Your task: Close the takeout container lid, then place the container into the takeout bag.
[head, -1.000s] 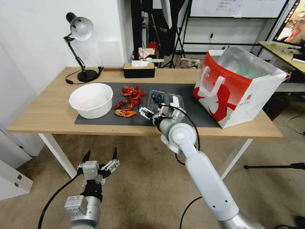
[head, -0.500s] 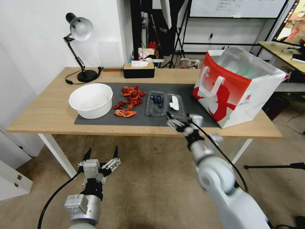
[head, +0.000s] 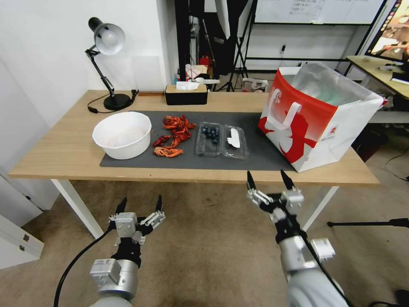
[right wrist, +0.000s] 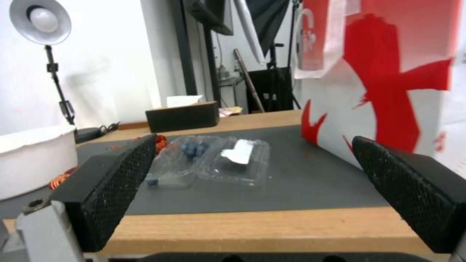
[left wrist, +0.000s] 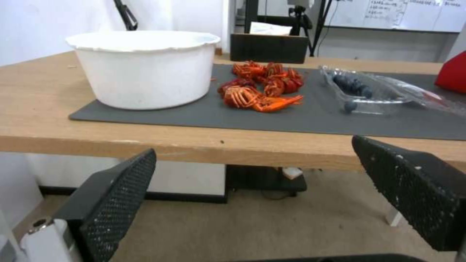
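A glossy red-and-white paper takeout bag (head: 317, 113) stands open at the wooden table's (head: 55, 149) right edge. On the dark mat (head: 255, 155), the clear plastic takeout container (head: 209, 138) lies open, its stickered lid (head: 235, 141) flat beside it. Both grippers, left gripper (head: 139, 205) and right gripper (head: 269, 180), are held in front of the front edge, jaws spread wide, empty.

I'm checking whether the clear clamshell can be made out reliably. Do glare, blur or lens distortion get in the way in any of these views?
Head view: wide-angle bowing at the edges, but the takeout container and lid are distinct on the dark mat. Left wrist view: the container is soft, with pale reflections on the plastic. Right wrist view: soft focus; the lid reads mainly by its white sticker.
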